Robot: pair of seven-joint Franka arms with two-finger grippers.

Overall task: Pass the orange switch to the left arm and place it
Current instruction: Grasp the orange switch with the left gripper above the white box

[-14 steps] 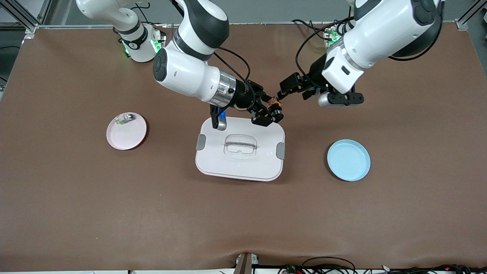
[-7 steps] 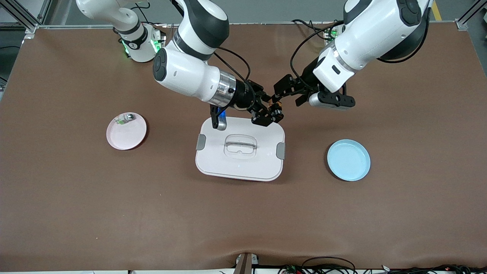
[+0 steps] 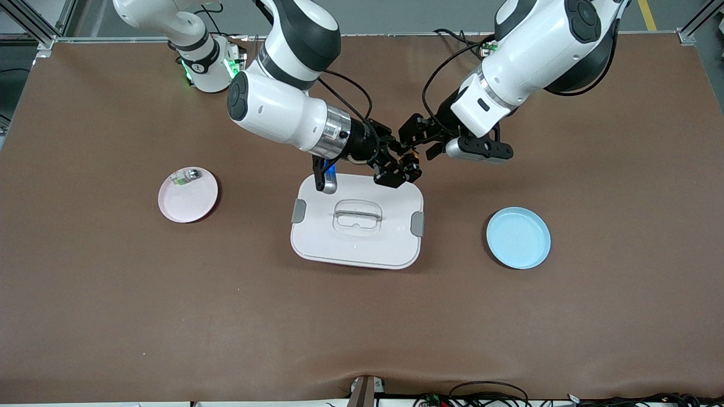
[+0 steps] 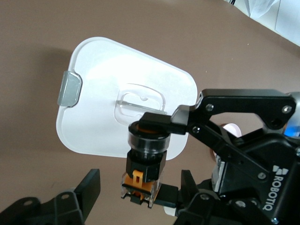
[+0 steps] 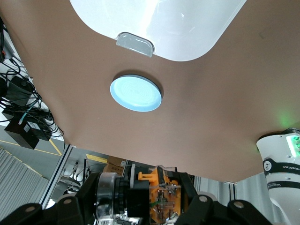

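Orange cap and tan base of the orange switch [image 3: 408, 152] barely show in the front view, held by the right gripper above the box's [image 3: 357, 246] edge nearest the robot bases. Right gripper [image 3: 403, 164] clamped on it; left gripper [image 3: 412, 142] reaches in from the left arm's end. Blue plate [image 3: 518, 237] toward the left arm's end, pink plate [image 3: 188, 195] with a small green-and-silver part [image 3: 186, 176] toward the right arm's end.

Left wrist view: switch [image 4: 143, 161] hangs over the box lid [image 4: 101, 103], its black barrel gripped by a right gripper finger [image 4: 187, 119]. Left gripper's [image 4: 136, 199] jaws stand apart, one on each side of the tan end, not yet pressing.

Right wrist view: right gripper [image 5: 150, 197] shut on the switch [image 5: 157, 192]; box [image 5: 173, 28] and blue plate [image 5: 136, 93] below.

Judgement: handover grasp in hand. Best to square the left jaws on the tan end and get a firm hold before the right lets go, staying high above the lid.
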